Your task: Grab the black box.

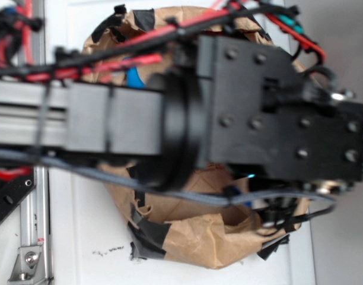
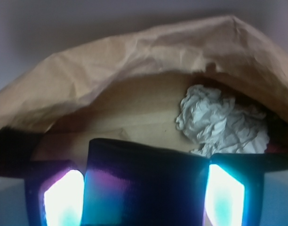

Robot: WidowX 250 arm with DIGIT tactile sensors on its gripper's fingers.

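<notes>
Black box sits squarely between our jaws, glowing fingers flanking it, grip not confirmed.

black box: glossy, dark, rounded top edge, sitting between the two glowing fingers, low in wrist view, bottom cut off.

Arm stretched across view; hand low, fingers clamping black box.
</notes>
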